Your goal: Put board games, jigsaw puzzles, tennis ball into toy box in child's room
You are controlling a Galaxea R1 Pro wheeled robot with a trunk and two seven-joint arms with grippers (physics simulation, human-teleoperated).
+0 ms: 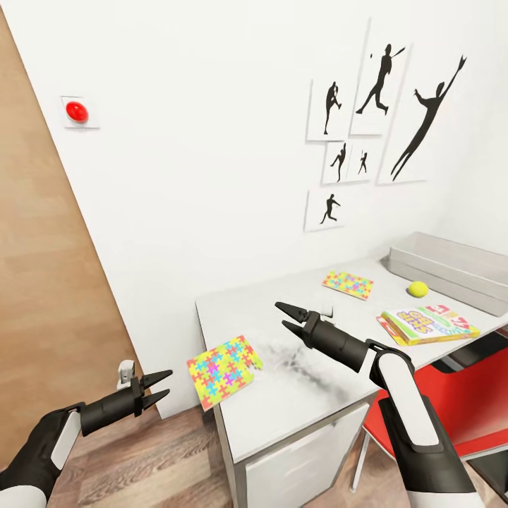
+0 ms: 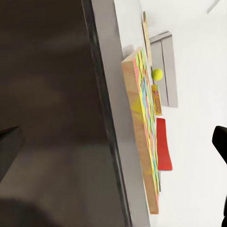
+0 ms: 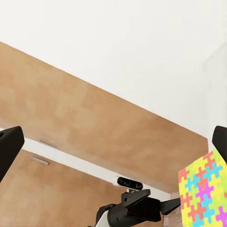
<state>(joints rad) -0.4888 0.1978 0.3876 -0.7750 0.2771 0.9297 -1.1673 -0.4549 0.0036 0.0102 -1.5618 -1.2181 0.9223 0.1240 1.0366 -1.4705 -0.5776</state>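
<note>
1. Jigsaw puzzle (image 1: 224, 370), the nearer one, lies flat on the near left corner of the counter (image 1: 296, 402), one corner jutting over the counter's edge toward my left side.
2. My left hand (image 1: 161, 388) hangs off the counter, low over the wood floor (image 1: 169, 451), fingers parted and gripping nothing; its tips point at that overhanging puzzle, near it but apart.
3. My right hand (image 1: 287, 317) hovers above the counter, fingers spread and bare, pointing toward the wall (image 1: 197, 176); the near puzzle sits below and to its left.
4. From the left wrist, this puzzle (image 2: 142, 132) shows edge-on, a thin slab with a tan underside and a mosaic top; from the right wrist, one mosaic corner (image 3: 204, 191) shows with my left hand (image 3: 168, 204) just beside it.
5. Second jigsaw puzzle (image 1: 348, 284) lies flat farther back, well beyond my right hand, its edges slanted against the counter's edge.
6. Tennis ball (image 1: 418, 288) rests between that puzzle and the toy box (image 1: 451, 271), near the box's front wall.
7. Skip-Bo box (image 1: 427, 324) lies flat in front of the ball, its long axis running along the counter from left to right, to the right of my right arm.
8. Toy box stands at the counter's far right end, long side running back toward the wall.
9. A red chair (image 1: 451, 409) stands under the counter's right part.
</note>
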